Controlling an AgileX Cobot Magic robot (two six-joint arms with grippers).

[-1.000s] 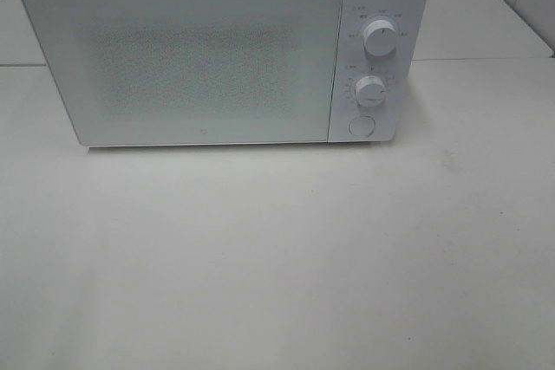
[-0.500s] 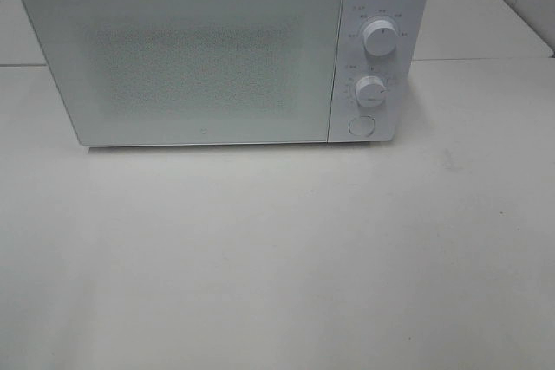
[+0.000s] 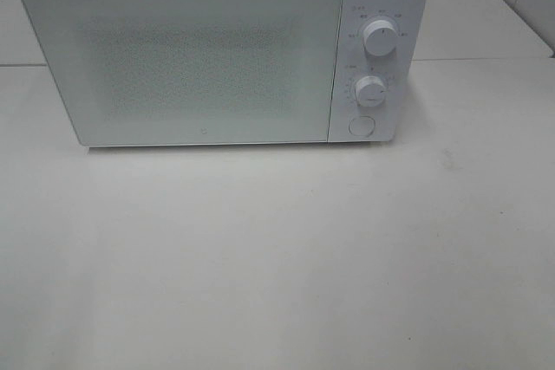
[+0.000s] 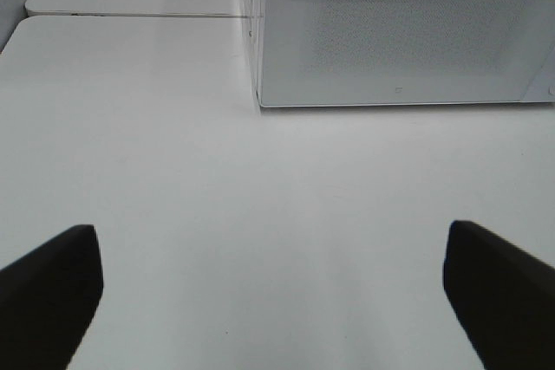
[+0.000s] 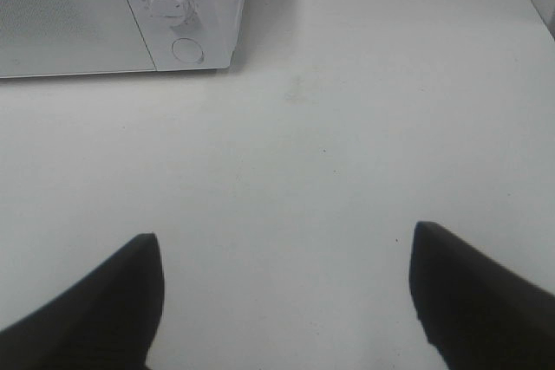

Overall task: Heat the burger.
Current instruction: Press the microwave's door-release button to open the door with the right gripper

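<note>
Exterior high view: white microwave point(image 3: 217, 49) at the back of the desk point(image 3: 277, 257), door point(image 3: 182, 58) shut, with upper dial point(image 3: 379, 36), lower dial point(image 3: 369, 90) and round button point(image 3: 360, 126) on its right panel. Over the last second nothing on the desk has shifted; only the speckle behind the door's mesh window varies slightly. The burger appears in no view. Whether it lies behind the closed door cannot be told, as the mesh hides the cavity. If it is inside, the task is likely at or past the heating step; if not, the door has yet to be opened.

Neither arm enters the exterior high view. Wrist views: the left claw point(image 4: 269, 230) hangs well back from the microwave, facing the door's hinge-side corner, jaws wide apart and holding nothing. The right claw point(image 5: 284, 233) hangs likewise well back, facing the control panel, jaws apart and holding nothing.
</note>
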